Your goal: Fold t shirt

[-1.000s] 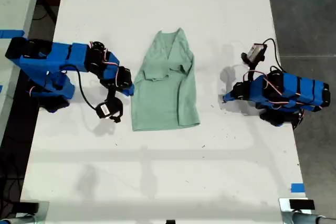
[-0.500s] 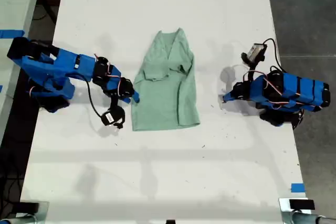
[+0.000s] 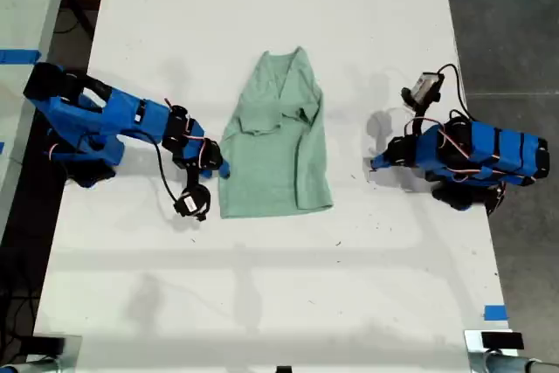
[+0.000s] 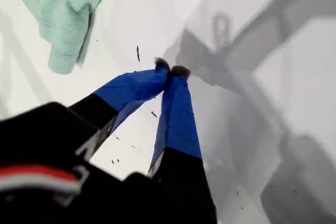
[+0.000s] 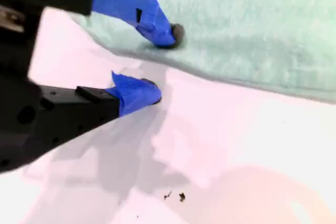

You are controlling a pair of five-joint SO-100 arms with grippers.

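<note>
Pale mint cloth, the t shirt (image 3: 277, 138), is lying partly folded on the white worktop (image 3: 262, 286) between the two arms. My second gripper (image 5: 160, 65) is being held with jaws apart at the shirt's edge, one tip on the cloth, the other on bare worktop. My first gripper (image 4: 170, 70) is being kept closed on nothing, the shirt well beyond its tips.

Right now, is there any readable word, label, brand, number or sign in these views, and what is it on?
None can be read.
The t shirt shows plain cloth, no print or tag.
The table bears only small dark specks and blue tape, no writing.
My first gripper and my second gripper carry blue tape with no lettering; the arm bodies show no legible marking.
</note>
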